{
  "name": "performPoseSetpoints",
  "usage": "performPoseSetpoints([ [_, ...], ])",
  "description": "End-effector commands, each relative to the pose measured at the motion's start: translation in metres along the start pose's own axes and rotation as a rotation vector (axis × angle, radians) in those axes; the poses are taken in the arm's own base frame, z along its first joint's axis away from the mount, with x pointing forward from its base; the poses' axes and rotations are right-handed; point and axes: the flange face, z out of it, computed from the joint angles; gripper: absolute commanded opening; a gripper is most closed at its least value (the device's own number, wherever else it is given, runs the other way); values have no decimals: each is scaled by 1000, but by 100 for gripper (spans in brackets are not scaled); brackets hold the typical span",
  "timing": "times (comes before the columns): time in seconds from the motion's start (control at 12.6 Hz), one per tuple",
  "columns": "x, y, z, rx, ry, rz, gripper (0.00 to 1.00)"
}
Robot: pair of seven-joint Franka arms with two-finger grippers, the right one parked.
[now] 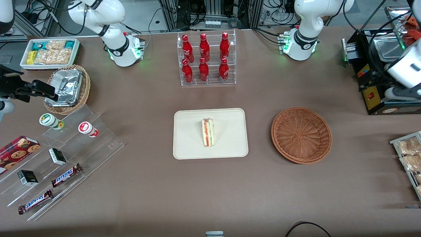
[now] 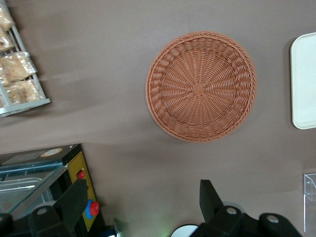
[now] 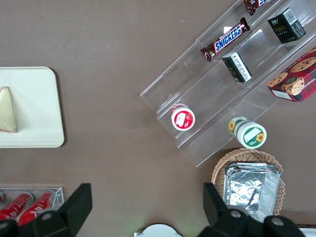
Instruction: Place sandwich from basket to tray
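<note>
The sandwich (image 1: 208,132) lies on the cream tray (image 1: 187,144) at the middle of the table, its red and green filling edge showing. It also shows in the right wrist view (image 3: 7,110) on the tray (image 3: 34,98). The reddish-brown basket (image 1: 301,135) is empty and stands beside the tray, toward the working arm's end. My left gripper (image 2: 143,202) is open and empty, high above the table. It is farther from the front camera than the basket (image 2: 201,86), with a corner of the tray (image 2: 303,84) in its view.
A black box with a yellow panel (image 1: 371,95) and a rack of bagged snacks (image 1: 409,158) stand at the working arm's end. A rack of red bottles (image 1: 205,59) stands farther back than the tray. Acrylic steps with candy bars (image 1: 62,154) are at the parked arm's end.
</note>
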Motion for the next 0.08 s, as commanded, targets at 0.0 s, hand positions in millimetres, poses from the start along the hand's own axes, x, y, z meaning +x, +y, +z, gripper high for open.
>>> performPoseSetpoints([
  [0.0,-8,2,-24,-8,19,10,100],
])
